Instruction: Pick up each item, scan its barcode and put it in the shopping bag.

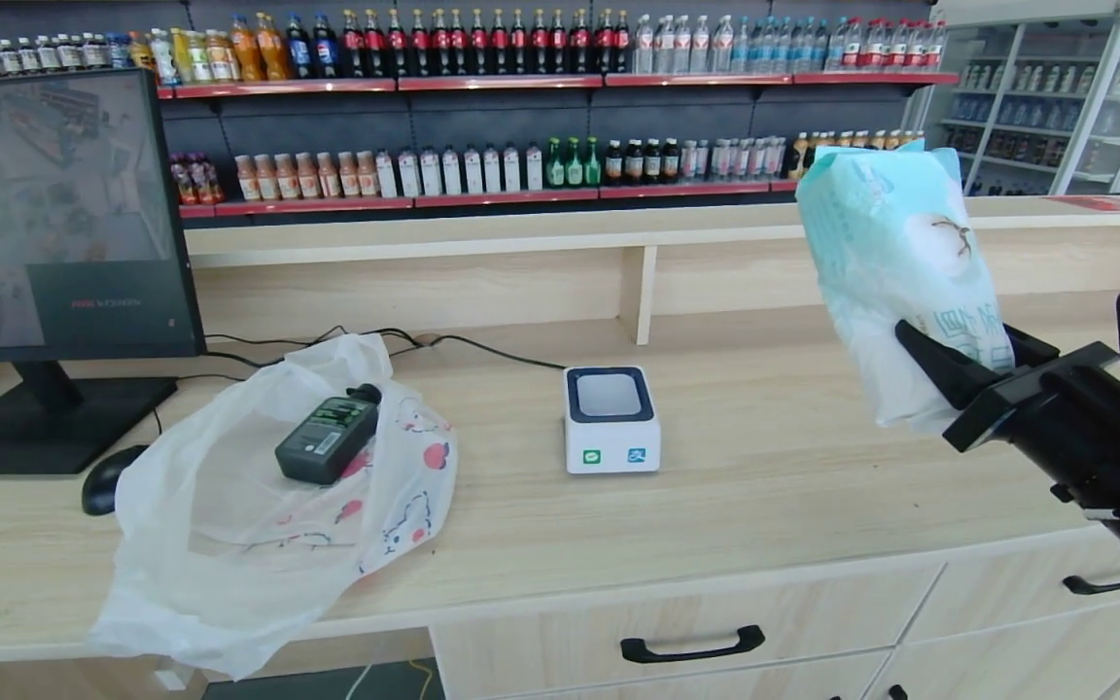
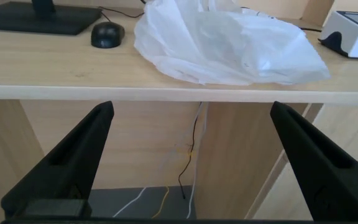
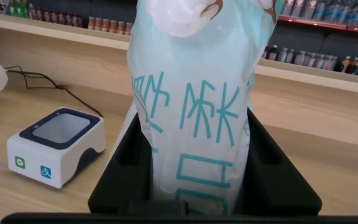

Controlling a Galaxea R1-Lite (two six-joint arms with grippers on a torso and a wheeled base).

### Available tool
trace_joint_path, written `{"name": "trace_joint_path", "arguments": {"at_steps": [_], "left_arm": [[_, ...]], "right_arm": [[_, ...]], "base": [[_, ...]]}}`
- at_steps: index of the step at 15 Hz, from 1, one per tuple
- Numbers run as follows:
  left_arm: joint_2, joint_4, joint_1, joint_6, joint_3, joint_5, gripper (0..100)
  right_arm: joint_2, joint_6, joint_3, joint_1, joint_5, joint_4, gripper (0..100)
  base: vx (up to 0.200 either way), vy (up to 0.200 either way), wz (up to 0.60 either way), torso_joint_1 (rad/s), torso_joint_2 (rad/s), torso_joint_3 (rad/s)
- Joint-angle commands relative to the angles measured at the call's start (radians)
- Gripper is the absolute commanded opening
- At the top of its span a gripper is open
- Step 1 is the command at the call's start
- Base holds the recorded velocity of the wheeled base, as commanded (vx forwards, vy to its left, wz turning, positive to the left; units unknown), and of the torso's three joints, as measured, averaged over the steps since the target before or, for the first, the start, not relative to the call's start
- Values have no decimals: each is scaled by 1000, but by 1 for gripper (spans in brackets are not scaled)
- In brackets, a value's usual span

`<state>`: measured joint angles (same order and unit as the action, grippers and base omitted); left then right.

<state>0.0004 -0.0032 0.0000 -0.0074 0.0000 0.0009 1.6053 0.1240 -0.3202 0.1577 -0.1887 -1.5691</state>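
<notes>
Table (image 1: 793, 486) with a white shopping bag (image 1: 229, 544) spread at the robot's left and a dark bottle lying on it. The right hand (image 1: 976, 358) pinches the lower end of a pale blue tissue pack (image 1: 895, 243), raised roughly upright in the air to the right of the barcode scanner (image 1: 611, 418) (window facing up). The left hand (image 2: 191, 121), fingers spread and empty, sits below the table edge.

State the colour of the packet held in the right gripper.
The packet is pale mint and white with teal lettering; the right wrist view shows it best.
</notes>
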Motion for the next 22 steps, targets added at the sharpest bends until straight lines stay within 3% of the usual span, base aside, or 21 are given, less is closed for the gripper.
{"name": "trace_joint_path", "arguments": {"at_steps": [1, 7, 12, 22], "left_arm": [[0, 0, 0, 0, 0, 1, 100], [0, -1, 0, 0, 0, 1, 100], [0, -4, 0, 0, 0, 1, 100], [0, -4, 0, 1, 0, 1, 100]], "right_arm": [[2, 0, 4, 0, -1, -2, 0], [-2, 0, 39, -1, -1, -2, 0], [-7, 0, 29, 0, -1, -2, 0], [139, 3, -120, 232, -3, -2, 0]], "base": [[0, 200, 0, 2, 2, 7], [0, 200, 0, 4, 2, 2], [0, 0, 0, 0, 0, 0], [0, 0, 0, 0, 0, 0]]}}
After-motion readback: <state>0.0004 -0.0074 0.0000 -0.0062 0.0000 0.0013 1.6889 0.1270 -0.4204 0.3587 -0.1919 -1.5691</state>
